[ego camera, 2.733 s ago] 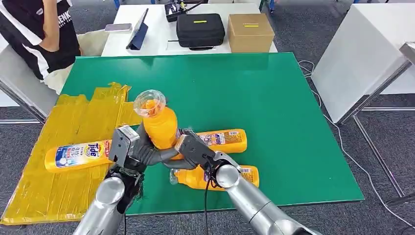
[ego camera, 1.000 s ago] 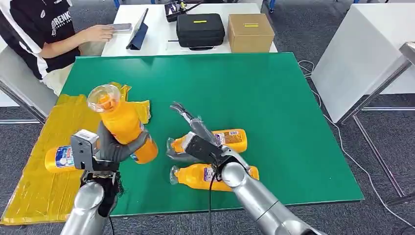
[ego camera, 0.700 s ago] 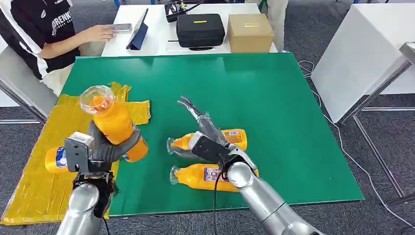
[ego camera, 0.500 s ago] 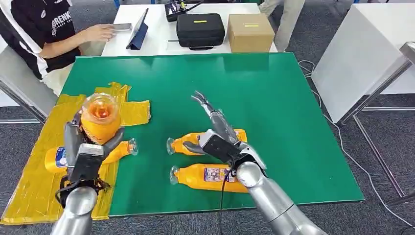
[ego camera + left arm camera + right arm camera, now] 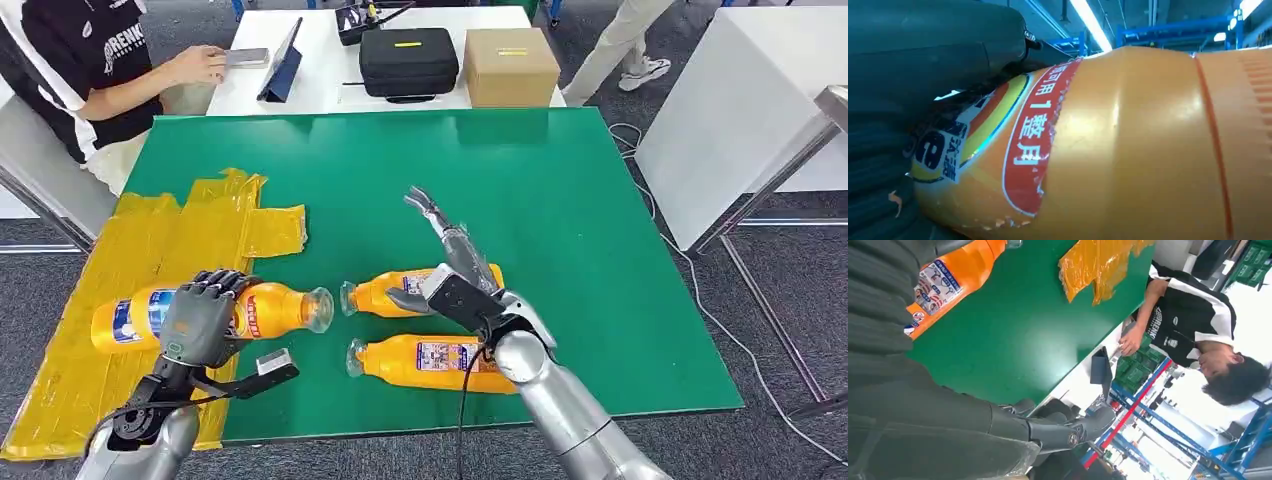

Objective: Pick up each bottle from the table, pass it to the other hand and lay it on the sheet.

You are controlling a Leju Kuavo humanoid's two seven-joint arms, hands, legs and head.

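My left hand (image 5: pixel 200 322) grips an orange bottle (image 5: pixel 275 309) held level at the right edge of the yellow sheet (image 5: pixel 150 240), its clear cap pointing right over the green mat (image 5: pixel 560 200). Up close in the left wrist view, that bottle (image 5: pixel 1128 150) lies against my dark fingers (image 5: pixel 908 65). Another orange bottle (image 5: pixel 125 320) lies on the sheet just left of my hand. Two more bottles (image 5: pixel 385 293) (image 5: pixel 430 360) lie on the mat. Above the farther one my right hand (image 5: pixel 455 275) is open, fingers stretched forward. The right wrist view shows that hand (image 5: pixel 948 425) and a bottle (image 5: pixel 948 275).
A person (image 5: pixel 80 60) sits at the back left with a hand on the white table, which bears a tablet (image 5: pixel 285 60), a black case (image 5: pixel 410 60) and a cardboard box (image 5: pixel 512 65). Someone's legs (image 5: pixel 625 45) pass behind. Another white table (image 5: pixel 740 110) stands at the right.
My left hand took the bottle from the right hand, carried it left and turned it from upright to level by the sheet. The right hand let go, opened and drew back to the right.
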